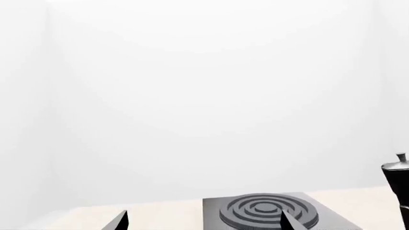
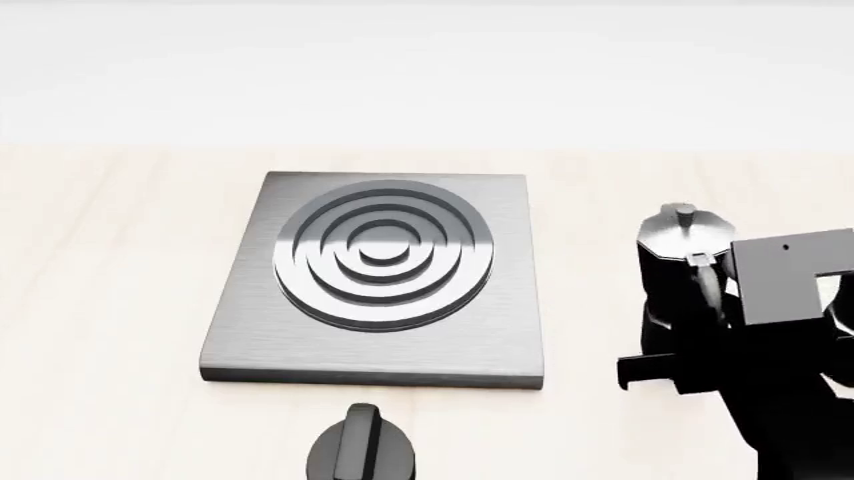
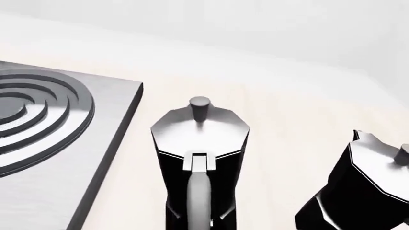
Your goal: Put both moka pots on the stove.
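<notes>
The stove (image 2: pixel 380 345) lies in the middle of the light table, with its ring burner (image 2: pixel 384 252) bare. One moka pot (image 3: pixel 199 158) stands just right of the stove; it also shows in the head view (image 2: pixel 678 245). My right gripper (image 3: pixel 198 218) reaches it from the near side, its dark fingers close against the handle (image 3: pixel 198 196), shut on it. The second moka pot (image 3: pixel 367 191) stands close beside the first; my right arm hides it in the head view. My left gripper (image 1: pixel 203 223) is open and empty, low before the stove (image 1: pixel 265 211).
A short black round knob (image 2: pixel 360 450) sits on the table in front of the stove's near edge. A moka pot (image 1: pixel 397 184) shows at the edge of the left wrist view. My right arm (image 2: pixel 787 380) fills the head view's lower right.
</notes>
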{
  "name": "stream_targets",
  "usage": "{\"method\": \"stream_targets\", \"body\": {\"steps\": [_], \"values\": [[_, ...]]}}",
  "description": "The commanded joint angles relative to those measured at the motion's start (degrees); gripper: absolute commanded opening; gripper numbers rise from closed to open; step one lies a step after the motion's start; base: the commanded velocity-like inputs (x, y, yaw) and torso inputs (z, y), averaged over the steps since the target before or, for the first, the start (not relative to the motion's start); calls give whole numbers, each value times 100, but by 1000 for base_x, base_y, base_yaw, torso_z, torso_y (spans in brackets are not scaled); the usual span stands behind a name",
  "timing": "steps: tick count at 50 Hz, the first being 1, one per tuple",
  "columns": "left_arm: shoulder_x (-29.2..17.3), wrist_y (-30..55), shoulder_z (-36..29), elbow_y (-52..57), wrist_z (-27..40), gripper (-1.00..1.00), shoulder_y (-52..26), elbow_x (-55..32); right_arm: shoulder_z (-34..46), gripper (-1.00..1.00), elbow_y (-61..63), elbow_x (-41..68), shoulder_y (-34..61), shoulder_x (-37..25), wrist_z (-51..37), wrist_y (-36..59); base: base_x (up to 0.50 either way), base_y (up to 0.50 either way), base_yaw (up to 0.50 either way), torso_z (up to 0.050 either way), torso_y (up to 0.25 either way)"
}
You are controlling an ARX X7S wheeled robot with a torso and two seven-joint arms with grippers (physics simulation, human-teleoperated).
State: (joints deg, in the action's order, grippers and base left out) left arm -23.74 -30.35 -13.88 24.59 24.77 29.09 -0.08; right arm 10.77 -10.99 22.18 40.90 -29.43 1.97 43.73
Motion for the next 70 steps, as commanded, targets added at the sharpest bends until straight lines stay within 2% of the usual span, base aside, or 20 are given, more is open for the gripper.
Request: {"method": "stream_targets", "body": {"steps": [1,9,22,27,37,56,62,70], "values": [[-27,-71,-7,-10,32,100,65,15,-176,-100,930,42,23,-95,-140,219,0,0,0,0,0],[-50,-90,-11,-1,50,100,100,19,-224,-100,1405,106,31,-87,-233,278,0,0,0,0,1],[-90,-211,7,7,106,100,227,45,5,-100,1382,-22,146,266,-56,-585,0,0,0,0,1],[-120,-235,30,22,126,100,262,32,3,-100,975,-91,203,660,87,-1539,0,0,0,0,2],[-175,-259,43,7,137,100,271,-36,259,-100,220,-324,410,1244,249,-2601,0,0,0,0,1],[-237,-249,43,43,167,100,321,-61,619,-100,-1366,-565,987,2148,340,-3613,0,0,0,0,1],[-467,-403,220,141,181,100,542,-280,697,-100,-1845,-599,1174,2397,358,-3911,0,0,0,0,0],[-367,-416,101,43,181,100,472,-163,824,-100,-2528,-596,1358,2714,409,-4338,0,0,0,0,1]]}}
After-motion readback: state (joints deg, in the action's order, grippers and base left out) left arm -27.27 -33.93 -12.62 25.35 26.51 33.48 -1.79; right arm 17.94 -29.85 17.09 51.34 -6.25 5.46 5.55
